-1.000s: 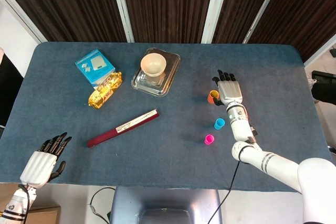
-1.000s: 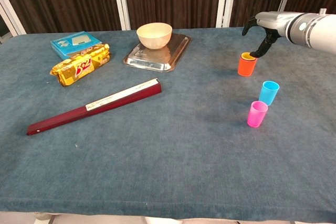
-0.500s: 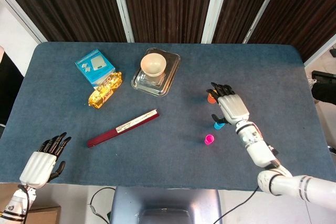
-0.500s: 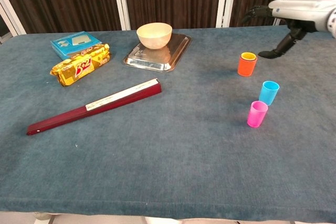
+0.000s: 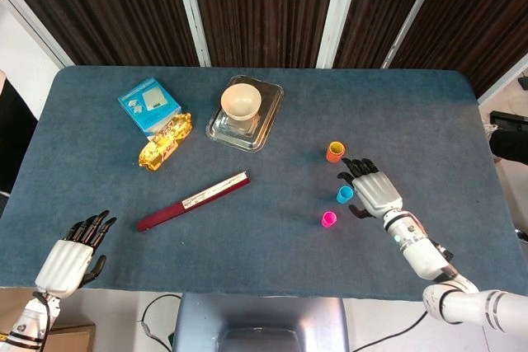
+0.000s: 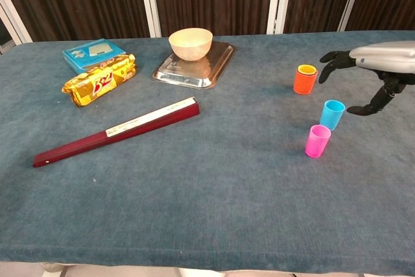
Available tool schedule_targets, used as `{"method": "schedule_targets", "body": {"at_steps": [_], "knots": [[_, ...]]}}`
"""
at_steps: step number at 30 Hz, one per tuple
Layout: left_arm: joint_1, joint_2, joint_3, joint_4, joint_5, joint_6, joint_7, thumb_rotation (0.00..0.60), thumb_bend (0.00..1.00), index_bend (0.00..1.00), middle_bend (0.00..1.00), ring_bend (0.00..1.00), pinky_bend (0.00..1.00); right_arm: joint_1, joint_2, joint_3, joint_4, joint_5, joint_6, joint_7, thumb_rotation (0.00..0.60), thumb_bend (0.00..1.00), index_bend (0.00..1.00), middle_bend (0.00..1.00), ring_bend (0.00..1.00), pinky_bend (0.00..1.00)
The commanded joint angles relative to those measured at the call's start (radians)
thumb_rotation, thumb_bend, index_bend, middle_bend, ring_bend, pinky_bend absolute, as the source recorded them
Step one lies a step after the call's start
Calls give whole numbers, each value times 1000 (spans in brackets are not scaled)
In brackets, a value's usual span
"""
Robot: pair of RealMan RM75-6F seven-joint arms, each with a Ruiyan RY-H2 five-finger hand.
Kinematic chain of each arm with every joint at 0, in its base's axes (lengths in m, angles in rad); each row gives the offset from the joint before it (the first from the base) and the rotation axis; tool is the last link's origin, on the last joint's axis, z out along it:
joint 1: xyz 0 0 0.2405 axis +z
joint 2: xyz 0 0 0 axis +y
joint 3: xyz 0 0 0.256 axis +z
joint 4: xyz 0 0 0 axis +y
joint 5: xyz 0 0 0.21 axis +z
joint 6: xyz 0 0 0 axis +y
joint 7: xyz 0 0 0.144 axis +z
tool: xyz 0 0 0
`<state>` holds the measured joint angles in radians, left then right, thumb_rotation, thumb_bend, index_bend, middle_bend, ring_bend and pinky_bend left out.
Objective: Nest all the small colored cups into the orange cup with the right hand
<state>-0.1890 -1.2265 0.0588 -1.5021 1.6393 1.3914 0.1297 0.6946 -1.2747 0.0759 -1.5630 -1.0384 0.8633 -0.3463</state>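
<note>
The orange cup [image 5: 334,152] [image 6: 304,80] stands upright with a yellow cup [image 6: 307,69] nested inside it. A blue cup [image 5: 345,194] [image 6: 332,114] and a pink cup [image 5: 329,219] [image 6: 318,141] stand apart on the cloth nearer the front edge. My right hand [image 5: 375,189] [image 6: 379,69] hovers open just right of the blue cup, fingers spread, holding nothing. My left hand [image 5: 73,255] hangs open at the table's front left corner, far from the cups.
A cream bowl [image 5: 241,102] sits on a metal tray [image 5: 268,123] at the back. A blue box [image 5: 148,105], a gold snack packet [image 5: 164,141] and a closed dark red fan [image 5: 192,201] lie on the left half of the blue cloth.
My right hand has drawn back from the orange cup toward the front right, and now sits beside the blue cup. The cups have not moved.
</note>
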Motion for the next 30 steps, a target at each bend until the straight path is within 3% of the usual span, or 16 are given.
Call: {"method": "schedule_targets", "body": {"at_steps": [1,30], "knots": [[-1,0,0,1,-1,-1,-1,600,482,0,1,89,191,19,-34,-3,45,41,-28,-33,600,441,365,0,0,0],[-2,3,0,1,-2,-3,-5,600,482,0,1,89,190,58,-160,16,179,149,-35,-88,600,442,530,1,0,0]]}}
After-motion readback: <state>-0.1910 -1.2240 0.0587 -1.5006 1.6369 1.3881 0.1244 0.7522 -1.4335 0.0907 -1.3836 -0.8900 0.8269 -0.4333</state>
